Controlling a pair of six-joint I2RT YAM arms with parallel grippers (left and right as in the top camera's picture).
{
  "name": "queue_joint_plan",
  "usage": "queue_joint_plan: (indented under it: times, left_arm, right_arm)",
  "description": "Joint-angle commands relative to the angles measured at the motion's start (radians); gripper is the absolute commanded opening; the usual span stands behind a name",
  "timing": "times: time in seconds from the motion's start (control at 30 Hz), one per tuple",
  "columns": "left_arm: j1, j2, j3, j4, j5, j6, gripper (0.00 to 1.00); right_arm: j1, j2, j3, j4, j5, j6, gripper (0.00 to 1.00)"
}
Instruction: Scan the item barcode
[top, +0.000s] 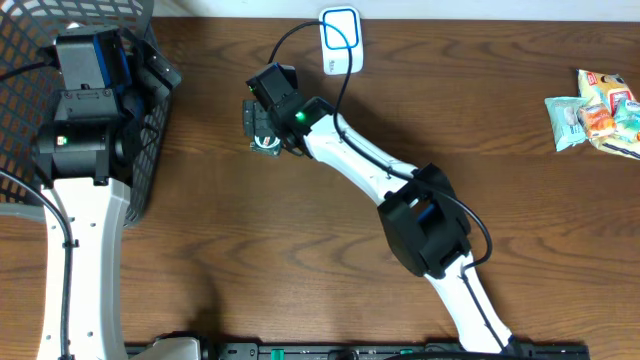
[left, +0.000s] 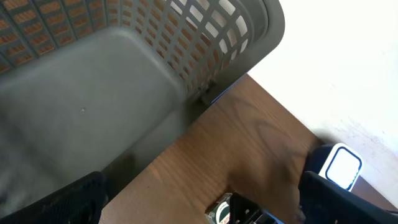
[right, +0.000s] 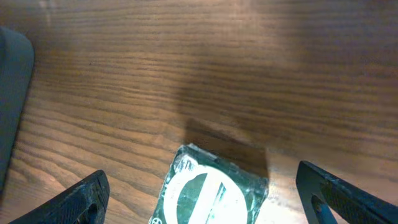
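Note:
The item is a small green packet with a white round logo, lying flat on the wooden table. My right gripper is open and low over it, one finger on each side with wood showing in both gaps. From overhead the right gripper hides most of the item. The white scanner with a blue outline lies at the table's far edge, just beyond. My left gripper is open and empty, held over the basket's right edge. In the left wrist view the item and scanner both show.
A grey mesh basket stands at the table's left edge, under the left arm. Several colourful snack packets lie at the far right. The right arm's black cable curves over the arm.

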Motion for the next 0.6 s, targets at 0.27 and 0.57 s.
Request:
queue_joint_plan:
  times: [0.27, 0.57]
  left_arm:
    - [0.004, -0.005, 0.002, -0.003, -0.002, -0.012, 0.98]
    - [0.004, -0.005, 0.002, -0.003, -0.002, -0.012, 0.98]
  right_arm:
    - [0.056, 0.064, 0.002, -0.044, 0.076, 0.111, 0.84]
    - [0.056, 0.120, 0.002, -0.097, 0.161, 0.127, 0.83]
